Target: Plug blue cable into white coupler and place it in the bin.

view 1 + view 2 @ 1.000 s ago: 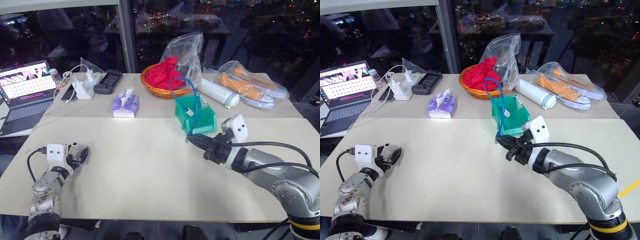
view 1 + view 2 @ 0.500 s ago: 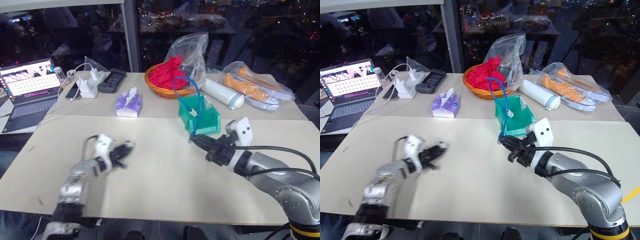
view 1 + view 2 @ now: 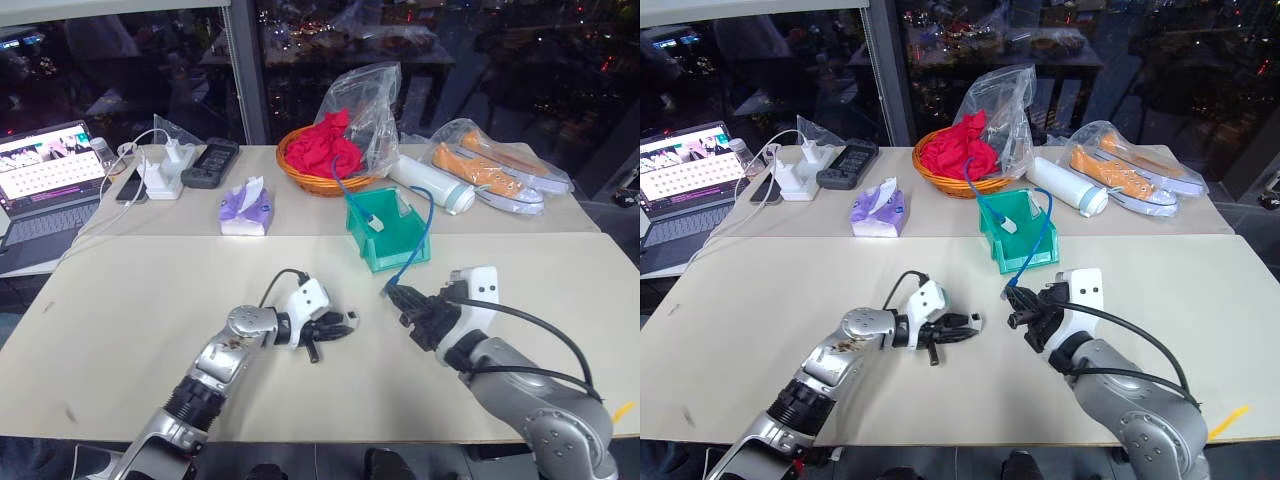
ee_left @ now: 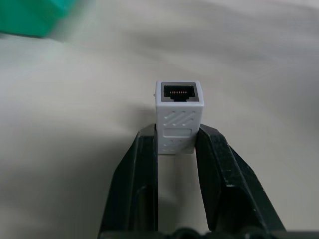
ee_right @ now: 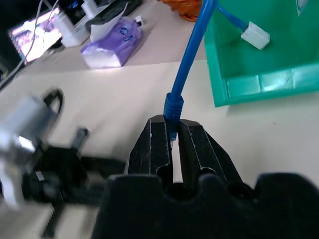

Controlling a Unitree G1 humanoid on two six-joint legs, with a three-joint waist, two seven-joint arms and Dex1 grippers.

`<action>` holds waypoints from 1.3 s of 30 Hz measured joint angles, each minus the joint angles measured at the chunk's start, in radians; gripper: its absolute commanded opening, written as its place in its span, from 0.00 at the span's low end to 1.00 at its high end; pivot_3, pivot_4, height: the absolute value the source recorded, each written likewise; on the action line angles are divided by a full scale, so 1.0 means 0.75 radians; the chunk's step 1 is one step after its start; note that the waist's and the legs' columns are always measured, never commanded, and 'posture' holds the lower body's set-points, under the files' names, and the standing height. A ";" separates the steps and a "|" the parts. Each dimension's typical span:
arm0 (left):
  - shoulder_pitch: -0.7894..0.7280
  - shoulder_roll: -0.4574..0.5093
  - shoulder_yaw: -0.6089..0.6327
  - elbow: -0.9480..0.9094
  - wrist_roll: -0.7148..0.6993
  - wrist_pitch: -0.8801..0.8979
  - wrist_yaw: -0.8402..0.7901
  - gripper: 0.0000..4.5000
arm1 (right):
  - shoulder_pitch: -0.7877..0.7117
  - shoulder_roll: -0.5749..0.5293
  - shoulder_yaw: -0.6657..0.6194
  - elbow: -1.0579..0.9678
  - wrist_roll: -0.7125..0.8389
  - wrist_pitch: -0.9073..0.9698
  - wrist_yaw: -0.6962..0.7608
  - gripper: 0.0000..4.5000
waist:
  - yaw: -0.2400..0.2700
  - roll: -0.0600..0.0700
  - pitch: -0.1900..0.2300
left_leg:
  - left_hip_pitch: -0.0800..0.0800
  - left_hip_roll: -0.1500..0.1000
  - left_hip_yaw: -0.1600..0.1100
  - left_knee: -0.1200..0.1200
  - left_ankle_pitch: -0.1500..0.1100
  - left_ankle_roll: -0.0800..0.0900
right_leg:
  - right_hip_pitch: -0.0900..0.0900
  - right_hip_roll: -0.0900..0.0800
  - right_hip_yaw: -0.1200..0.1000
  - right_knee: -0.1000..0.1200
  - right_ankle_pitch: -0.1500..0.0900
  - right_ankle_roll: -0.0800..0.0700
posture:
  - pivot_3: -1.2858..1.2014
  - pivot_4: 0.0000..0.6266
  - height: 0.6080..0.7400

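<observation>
My left gripper (image 4: pixel 177 134) is shut on the white coupler (image 4: pixel 179 112), whose dark socket faces away from the wrist. In the left eye view that gripper (image 3: pixel 340 325) lies low over the table's middle and points toward my right gripper (image 3: pixel 398 297), a short gap apart. The right gripper (image 5: pixel 172 130) is shut on the blue cable (image 5: pixel 192 55) just behind its plug end. The cable (image 3: pixel 420 225) arcs up and back into the teal bin (image 3: pixel 400 250), where its far end lies with a small white piece (image 5: pixel 255 36) on it.
Behind the bin stand an orange wicker basket (image 3: pixel 325 160) holding red cloth, a clear bag, a white bottle (image 3: pixel 432 185) and bagged shoes (image 3: pixel 495 170). A purple tissue pack (image 3: pixel 246 208), remote (image 3: pixel 210 162), charger block (image 3: pixel 163 175) and laptop (image 3: pixel 45 175) sit at the back left.
My left arm has swung from the table's left side to the middle, ending close to the right gripper. The right gripper, still on the cable, sank a little. The camera view has shifted.
</observation>
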State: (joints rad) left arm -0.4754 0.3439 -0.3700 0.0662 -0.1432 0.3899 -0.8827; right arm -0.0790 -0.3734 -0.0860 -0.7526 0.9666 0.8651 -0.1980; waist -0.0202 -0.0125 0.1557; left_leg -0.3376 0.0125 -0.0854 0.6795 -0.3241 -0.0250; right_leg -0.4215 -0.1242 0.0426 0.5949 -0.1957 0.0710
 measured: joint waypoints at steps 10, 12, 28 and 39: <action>-0.023 -0.023 -0.031 -0.116 0.049 0.210 0.067 0.13 | 0.034 0.132 0.023 -0.018 0.213 0.046 -0.205 0.00 | 0.007 0.000 0.000 | 0.001 0.000 0.000 0.000 0.000 0.000 | 0.001 0.000 0.000 0.000 0.000 0.000 | 0.52 0.24 1.00; -0.020 -0.034 -0.026 -0.123 0.048 0.232 0.080 0.13 | 0.033 0.135 0.023 0.009 0.255 0.047 -0.215 0.00 | 0.009 0.000 0.000 | 0.001 0.000 0.000 0.000 0.000 0.000 | 0.002 0.000 0.000 0.000 0.000 0.000 | 0.52 0.24 1.00; 0.023 -0.069 -0.004 -0.213 0.026 0.353 0.160 0.13 | -0.004 0.171 0.056 0.222 0.214 0.032 -0.175 0.00 | 0.007 0.001 0.000 | 0.001 0.000 0.000 0.000 0.000 0.000 | 0.001 0.000 0.000 0.000 0.000 0.000 | 0.52 0.24 1.00; 0.031 -0.077 0.005 -0.240 0.022 0.392 0.183 0.13 | -0.020 0.174 0.073 0.256 0.143 0.031 -0.095 0.00 | 0.004 0.001 0.000 | 0.001 0.000 0.000 0.000 0.000 0.000 | 0.001 0.000 0.000 0.000 0.000 0.000 | 0.52 0.24 1.00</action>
State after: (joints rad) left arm -0.4519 0.2858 -0.3659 -0.1138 -0.1269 0.6837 -0.7455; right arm -0.0938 -0.2430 -0.0309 -0.5602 1.0742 0.8883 -0.2694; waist -0.0172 -0.0120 0.1554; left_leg -0.3368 0.0126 -0.0856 0.6796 -0.3241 -0.0250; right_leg -0.4207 -0.1241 0.0426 0.5951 -0.1958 0.0711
